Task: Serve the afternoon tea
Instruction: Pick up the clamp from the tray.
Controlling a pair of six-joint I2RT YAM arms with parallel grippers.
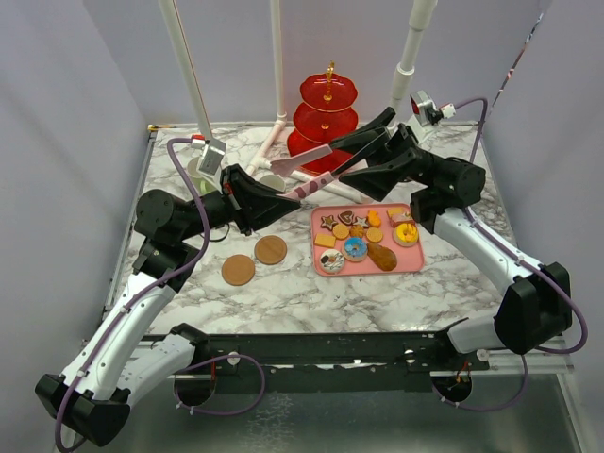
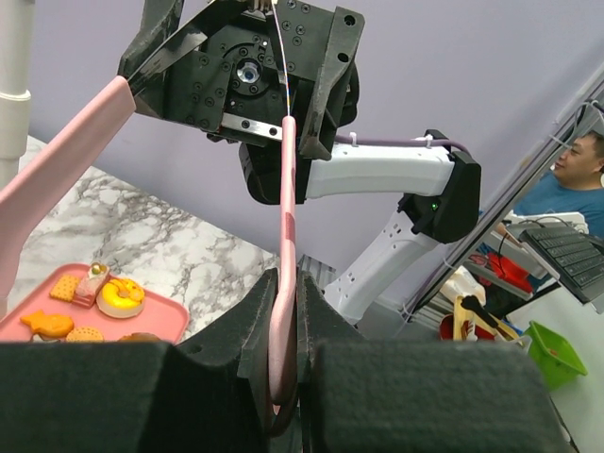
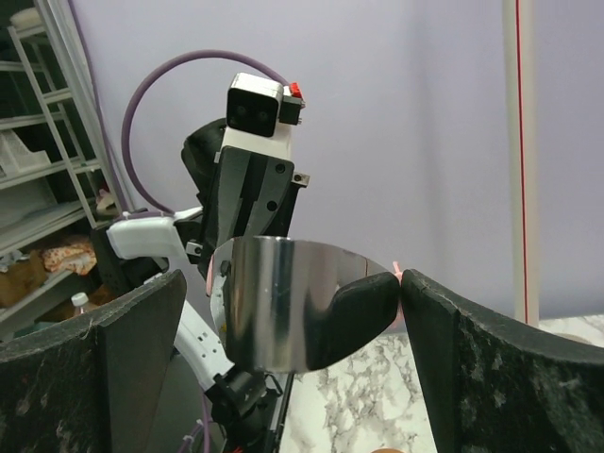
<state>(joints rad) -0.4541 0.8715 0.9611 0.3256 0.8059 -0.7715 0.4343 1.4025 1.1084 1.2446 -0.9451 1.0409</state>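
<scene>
My left gripper [image 1: 283, 193] is shut on the tip of one arm of pink tongs [image 1: 313, 179], pinched between its black pads [image 2: 326, 311]. The tongs' arms come together toward my right gripper [image 1: 363, 142]. That gripper [image 3: 293, 278] stands open, its fingers wide apart. The tongs' shiny steel bent end [image 3: 283, 302] sits between them, its edge against the right-hand finger [image 3: 491, 368]. The red three-tier stand [image 1: 327, 118] is at the back, behind both grippers. A pink tray [image 1: 416, 262] of cookies and pastries lies below them. Two brown coasters [image 1: 271, 249] [image 1: 238, 270] lie to its left.
White pipe posts [image 1: 277, 66] rise along the back edge of the marble table [image 1: 283, 293]. A pale green mug [image 1: 196, 173] is mostly hidden behind my left arm. Grey walls close in the table on the left and right.
</scene>
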